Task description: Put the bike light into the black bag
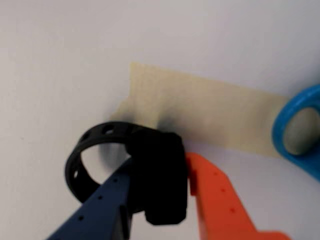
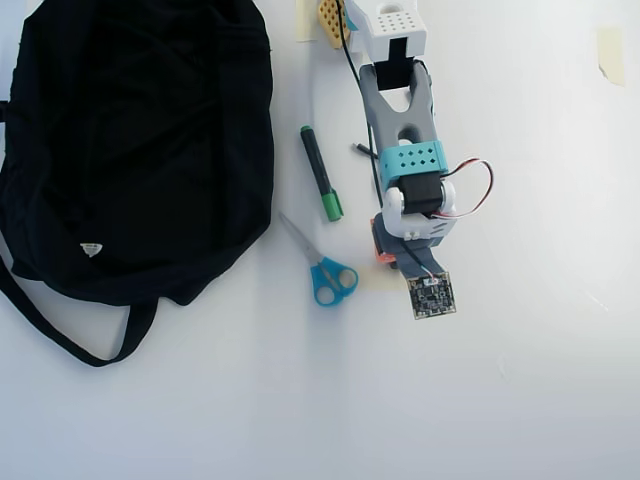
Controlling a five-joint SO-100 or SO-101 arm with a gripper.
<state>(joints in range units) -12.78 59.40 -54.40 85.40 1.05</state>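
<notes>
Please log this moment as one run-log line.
phase: grasp | claw: shut on bike light | light: on table, over tape | black bag: left in overhead view, light not inside

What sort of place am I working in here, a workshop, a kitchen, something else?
Most likely a hobby desk or home test bench: a plain white table with masking tape stuck on it, and everyday items laid out, namely blue-handled scissors, a green-capped marker and a black bag.

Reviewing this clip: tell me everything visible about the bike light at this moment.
In the wrist view the bike light is a small, matte black block with a black ring-shaped strap, punched with holes, looping out to its left. The gripper brackets it, blue finger on its left, orange on its right, both against the body. It sits over the white table beside a strip of tan tape. The arm hides it overhead.
</notes>
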